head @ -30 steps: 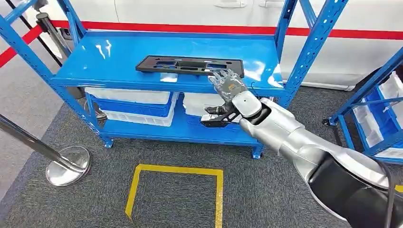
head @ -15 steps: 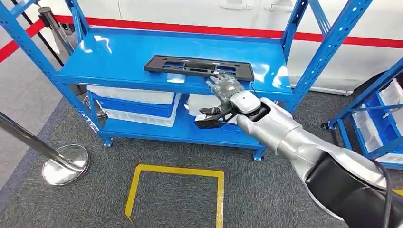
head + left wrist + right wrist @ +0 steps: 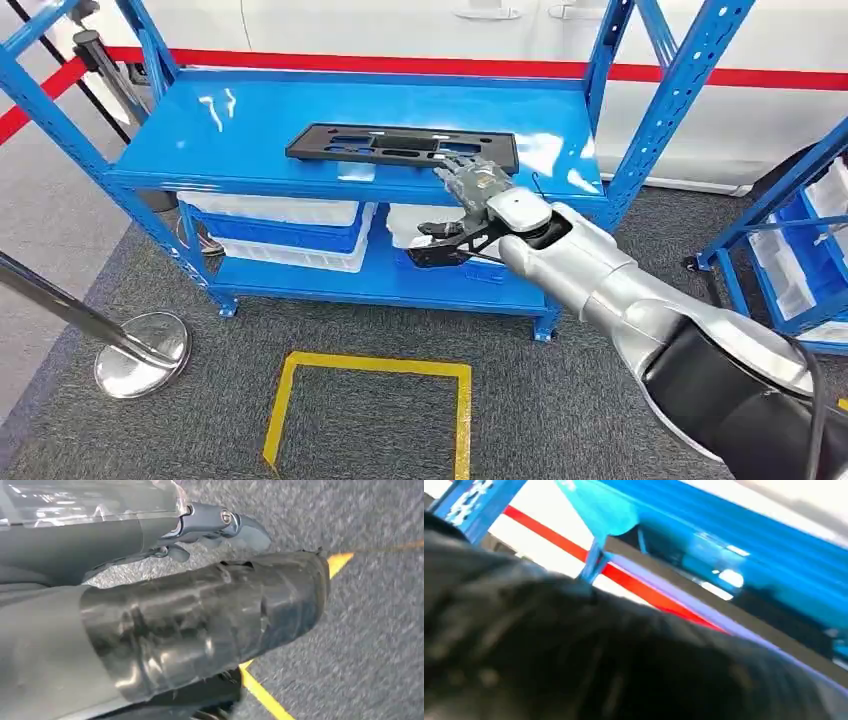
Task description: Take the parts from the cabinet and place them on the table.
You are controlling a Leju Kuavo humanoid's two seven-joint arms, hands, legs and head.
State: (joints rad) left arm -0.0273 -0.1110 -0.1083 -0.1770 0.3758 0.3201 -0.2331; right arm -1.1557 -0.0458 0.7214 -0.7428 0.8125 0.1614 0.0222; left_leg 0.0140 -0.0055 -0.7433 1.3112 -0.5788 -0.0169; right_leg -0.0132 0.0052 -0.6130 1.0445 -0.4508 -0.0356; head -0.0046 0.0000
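A flat black plastic part (image 3: pixel 400 147) with several cut-outs lies on the top shelf of the blue cabinet (image 3: pixel 250 120). My right hand (image 3: pixel 470 180) reaches in from the lower right. Its fingers lie spread on the part's near right corner, and its dark thumb (image 3: pixel 440 247) hangs below the shelf's front edge, so nothing is gripped. The right wrist view is blurred and shows the blue cabinet (image 3: pixel 734 540) close up. My left hand (image 3: pixel 215 525) hangs over the grey carpet with loosely bent fingers, holding nothing.
White and blue bins (image 3: pixel 285 225) sit on the cabinet's lower shelf. A chrome stanchion base (image 3: pixel 145 345) stands on the carpet at left. A yellow floor square (image 3: pixel 370 400) lies in front. Another blue rack (image 3: pixel 800 250) with bins stands at right.
The view has wobbled slightly. My right hand has crept a little to the left along the part's near edge. The part has stayed on the shelf.
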